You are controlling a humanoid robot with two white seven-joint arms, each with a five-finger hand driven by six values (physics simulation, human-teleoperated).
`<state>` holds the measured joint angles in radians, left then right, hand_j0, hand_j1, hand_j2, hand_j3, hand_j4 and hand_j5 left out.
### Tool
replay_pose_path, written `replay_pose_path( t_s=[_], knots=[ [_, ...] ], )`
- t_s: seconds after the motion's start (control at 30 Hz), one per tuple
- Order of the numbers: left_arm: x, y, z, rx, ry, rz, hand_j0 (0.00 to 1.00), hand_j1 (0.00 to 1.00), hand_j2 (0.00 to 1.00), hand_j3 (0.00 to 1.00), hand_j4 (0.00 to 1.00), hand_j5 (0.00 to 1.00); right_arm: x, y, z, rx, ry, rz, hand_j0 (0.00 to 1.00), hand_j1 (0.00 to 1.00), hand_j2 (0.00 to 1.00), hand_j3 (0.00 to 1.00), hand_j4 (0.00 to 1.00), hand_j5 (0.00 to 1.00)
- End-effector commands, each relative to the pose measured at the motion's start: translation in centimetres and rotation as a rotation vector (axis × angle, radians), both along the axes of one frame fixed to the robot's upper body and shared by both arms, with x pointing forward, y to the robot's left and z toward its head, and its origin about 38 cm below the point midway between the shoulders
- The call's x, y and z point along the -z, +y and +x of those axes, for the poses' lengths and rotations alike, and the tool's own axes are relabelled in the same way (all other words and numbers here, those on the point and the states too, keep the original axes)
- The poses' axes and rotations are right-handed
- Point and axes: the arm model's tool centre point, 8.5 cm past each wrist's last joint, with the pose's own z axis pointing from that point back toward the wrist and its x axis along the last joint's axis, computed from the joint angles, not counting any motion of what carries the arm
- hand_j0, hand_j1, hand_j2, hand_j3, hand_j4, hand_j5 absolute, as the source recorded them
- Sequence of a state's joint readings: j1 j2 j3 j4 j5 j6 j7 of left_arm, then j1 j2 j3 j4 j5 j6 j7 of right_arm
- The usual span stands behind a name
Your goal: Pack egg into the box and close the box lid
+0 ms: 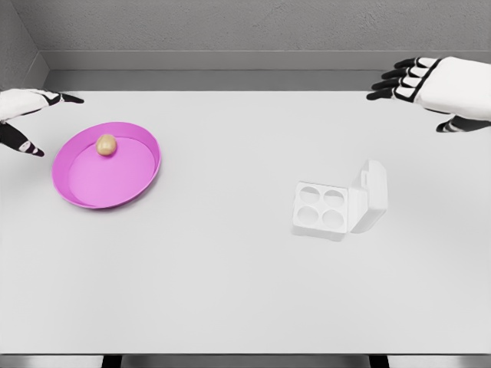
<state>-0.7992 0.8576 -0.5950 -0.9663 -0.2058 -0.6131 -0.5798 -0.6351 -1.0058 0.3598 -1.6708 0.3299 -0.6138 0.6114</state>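
Both arms are cut off at the frame edges. The left hand (27, 115) is spread wide, empty; just beside it, the smooth tan egg (107, 144) is seen in a glossy pink plate (146, 180). The right hand (418, 84) is relaxed, empty, with the white four-cup box (337, 203) well apart below it, lid open, on the pale surface (230, 291).

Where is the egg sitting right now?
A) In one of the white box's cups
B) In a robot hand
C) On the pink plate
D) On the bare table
C: the egg rests on the pink plate, near its far rim, while the white box stands open with all four cups empty.
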Motion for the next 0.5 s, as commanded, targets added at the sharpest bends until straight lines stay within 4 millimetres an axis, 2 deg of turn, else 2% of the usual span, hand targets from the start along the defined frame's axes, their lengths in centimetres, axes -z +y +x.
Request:
replay_pose_path(
  t_s=[0.0,0.1,0.17,0.23,0.27,0.33,0.43,0.47],
  knots=[
    [0.9,0.1,0.1,-0.009,0.041,-0.004,1.0,1.0,1.0,1.0,1.0,1.0,0.1,0.1,0.0,-0.002,0.003,0.002,1.0,1.0,1.0,1.0,1.0,1.0],
    [1.3,-1.6,0.6,0.022,0.038,-0.008,1.0,1.0,1.0,1.0,1.0,1.0,-0.1,0.0,0.0,-0.001,0.0,0.004,1.0,1.0,1.0,1.0,1.0,1.0],
    [0.9,-4.2,1.5,0.073,0.013,-0.029,1.0,1.0,1.0,1.0,1.0,1.0,-0.5,-0.5,-0.2,0.01,-0.004,-0.001,1.0,1.0,1.0,1.0,1.0,1.0],
    [1.2,-6.8,2.2,0.118,0.006,-0.053,1.0,1.0,1.0,1.0,1.0,1.0,-1.3,-1.9,-0.4,0.046,-0.017,-0.007,1.0,1.0,1.0,1.0,1.0,1.0],
    [1.2,-7.3,2.4,0.126,0.002,-0.051,1.0,1.0,1.0,1.0,1.0,1.0,-2.5,-2.6,-0.6,0.064,-0.05,0.001,1.0,1.0,1.0,1.0,1.0,1.0],
    [1.3,-7.2,2.4,0.123,0.005,-0.05,1.0,1.0,1.0,1.0,1.0,1.0,-2.6,-4.0,-1.1,0.098,-0.046,-0.019,1.0,1.0,1.0,1.0,1.0,1.0],
    [1.1,-7.5,2.3,0.137,-0.003,-0.02,1.0,1.0,1.0,1.0,1.0,1.0,-1.2,-4.5,-1.4,0.109,-0.002,-0.04,1.0,1.0,1.0,1.0,1.0,1.0],
    [1.6,-7.9,2.2,0.152,0.011,-0.001,1.0,1.0,1.0,1.0,1.0,1.0,-0.9,-4.4,-1.4,0.106,0.004,-0.041,1.0,1.0,1.0,1.0,1.0,1.0]
  ],
)
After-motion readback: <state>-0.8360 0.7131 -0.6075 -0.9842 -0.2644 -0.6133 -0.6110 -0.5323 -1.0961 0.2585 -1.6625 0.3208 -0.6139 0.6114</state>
